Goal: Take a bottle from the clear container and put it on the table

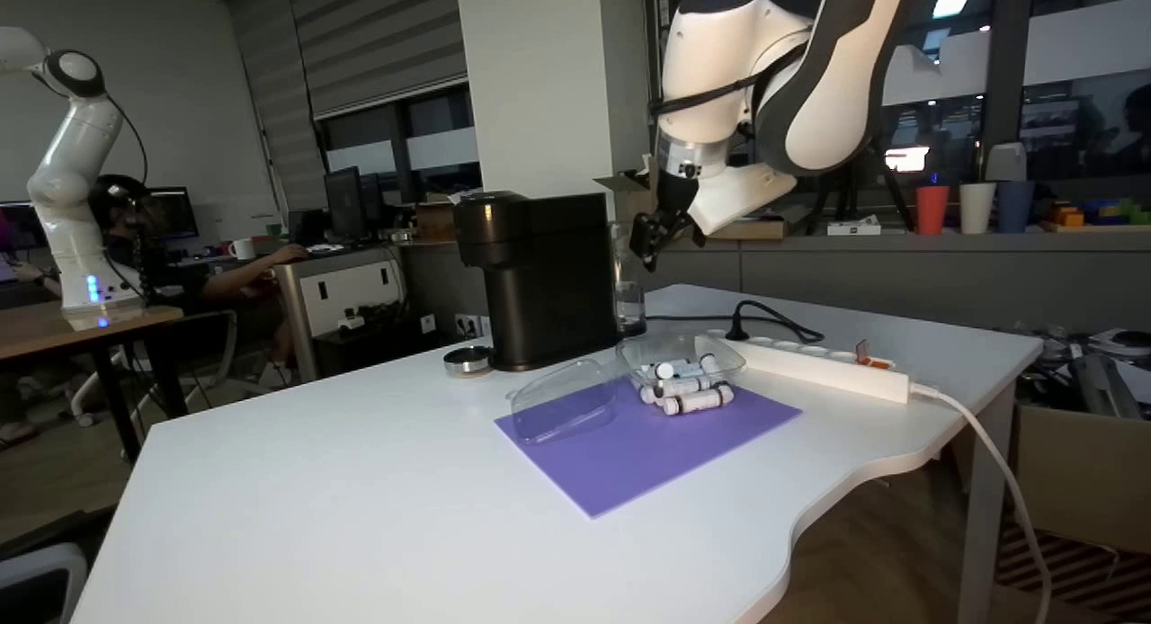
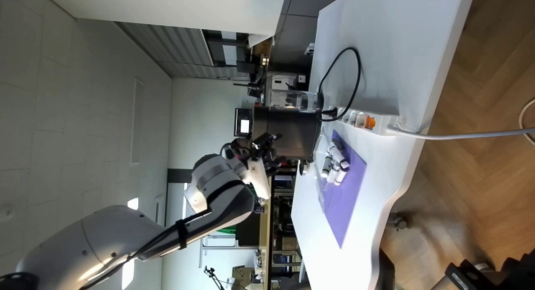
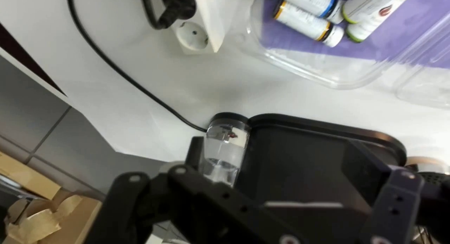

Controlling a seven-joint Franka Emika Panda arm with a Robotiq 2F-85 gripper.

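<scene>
Several small whitish bottles with dark or white ends lie heaped in the clear container. In the wrist view some bottles lie at the upper right, partly cut off, inside the container's rim. Bottles also show in an exterior view. The container's clear lid hangs open beside it. The white table bears everything. My gripper is high above the table, near the black machine's top and away from the bottles. In the wrist view its fingers are wide apart with nothing between them.
A tall black machine with a clear water tank stands behind the container. A white power strip with a black plug and cable lies beside it. The container sits on a purple mat. A round metal dish is near the machine.
</scene>
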